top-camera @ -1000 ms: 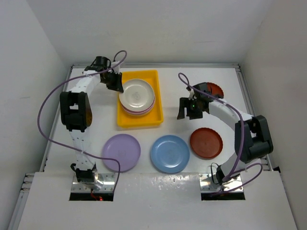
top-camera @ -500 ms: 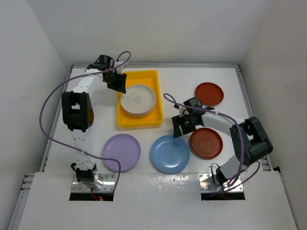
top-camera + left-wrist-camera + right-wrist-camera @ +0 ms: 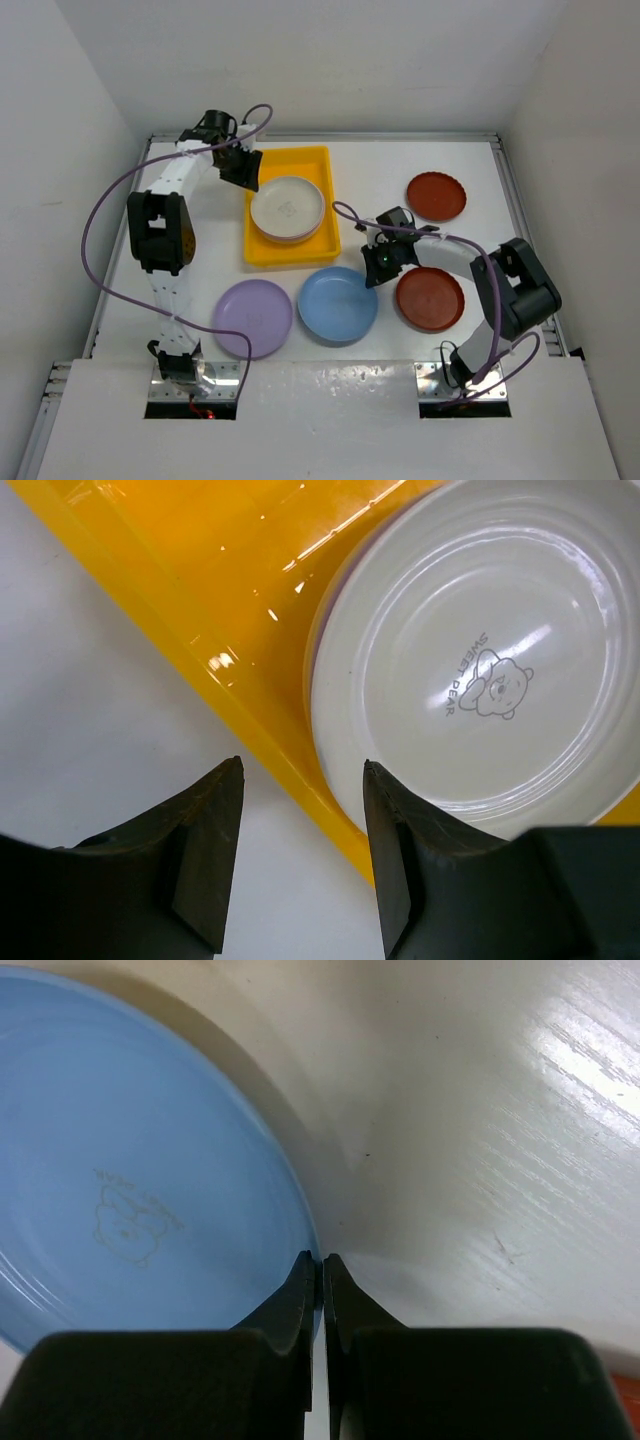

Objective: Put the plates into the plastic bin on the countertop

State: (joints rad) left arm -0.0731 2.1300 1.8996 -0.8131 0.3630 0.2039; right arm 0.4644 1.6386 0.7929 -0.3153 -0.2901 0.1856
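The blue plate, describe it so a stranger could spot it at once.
Find the yellow bin on the white countertop. Below it in the top view, three plates lie in a row. The blue plate is the middle one, between a lilac plate and a red-brown plate, and the right end effector pinches its rim.
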